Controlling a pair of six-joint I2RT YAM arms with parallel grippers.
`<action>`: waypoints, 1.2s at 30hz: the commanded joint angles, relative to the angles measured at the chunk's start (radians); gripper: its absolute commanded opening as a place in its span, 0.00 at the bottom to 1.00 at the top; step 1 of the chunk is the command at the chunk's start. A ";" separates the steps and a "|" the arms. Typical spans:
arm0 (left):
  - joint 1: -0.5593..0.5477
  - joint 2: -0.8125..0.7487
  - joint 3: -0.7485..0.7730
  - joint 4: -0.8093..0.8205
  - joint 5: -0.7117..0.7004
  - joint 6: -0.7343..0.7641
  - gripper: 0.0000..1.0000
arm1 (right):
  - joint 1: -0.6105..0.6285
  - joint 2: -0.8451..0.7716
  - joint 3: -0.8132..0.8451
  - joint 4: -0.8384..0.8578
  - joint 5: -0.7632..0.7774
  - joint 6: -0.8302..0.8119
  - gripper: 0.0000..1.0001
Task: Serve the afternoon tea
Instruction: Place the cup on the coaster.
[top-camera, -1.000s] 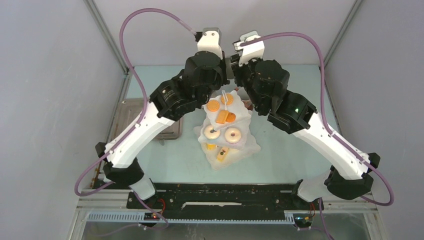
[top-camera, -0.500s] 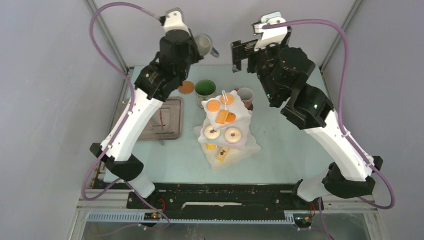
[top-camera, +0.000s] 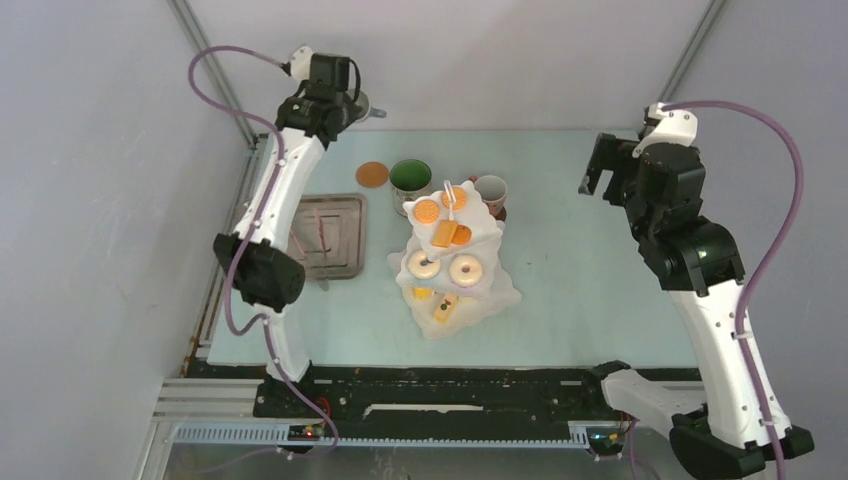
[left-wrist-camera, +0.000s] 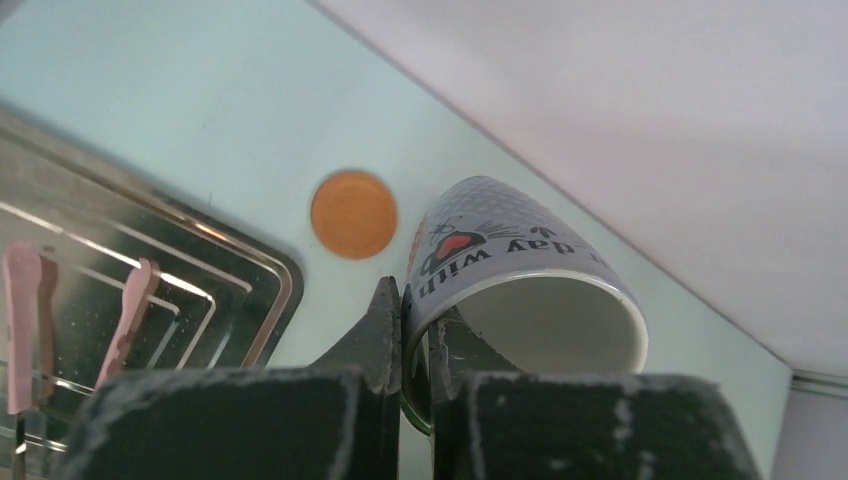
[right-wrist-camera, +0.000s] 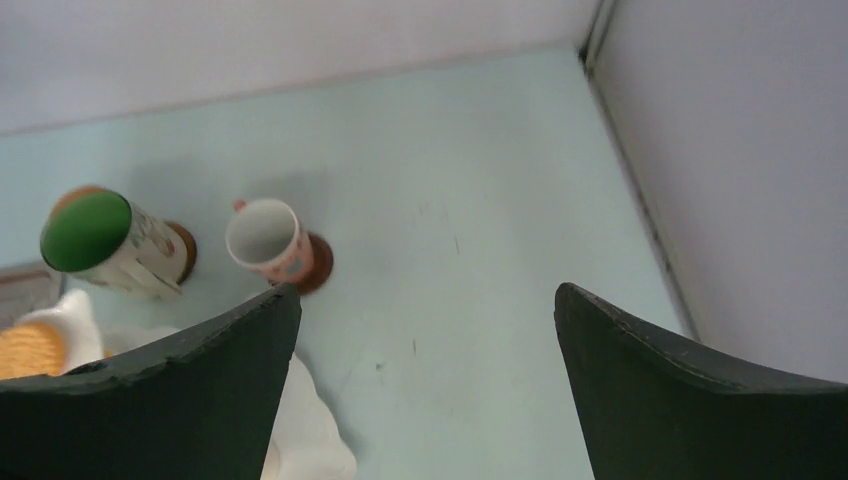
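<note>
Jaws of the left gripper (left-wrist-camera: 413, 306) clamp the rim of a pale printed ceramic mug (left-wrist-camera: 520, 275), with a round orange-brown coaster (left-wrist-camera: 353, 214) beyond their tips, while the right gripper (right-wrist-camera: 428, 295) gapes wide, empty.

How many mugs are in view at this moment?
3: the printed mug, rim pinched in the left fingers; the green-inside mug behind the stand; the small mug to its right.

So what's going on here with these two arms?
The robot is laying out tea. The left gripper pinches a pale mug by its rim, lifted over the table's far left. The right gripper is open and empty. A stand of sweets sits mid-table; behind it a green mug and a pink mug each sit on a coaster, with one bare coaster beside them.
</note>
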 joint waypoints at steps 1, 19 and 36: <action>0.032 0.091 0.096 -0.036 0.045 -0.115 0.00 | -0.159 -0.029 -0.096 -0.099 -0.212 0.176 1.00; 0.081 0.463 0.197 -0.084 0.122 -0.236 0.00 | -0.422 -0.034 -0.139 -0.185 -0.332 0.217 1.00; 0.105 0.557 0.209 -0.062 0.144 -0.294 0.00 | -0.482 -0.030 -0.110 -0.187 -0.321 0.200 1.00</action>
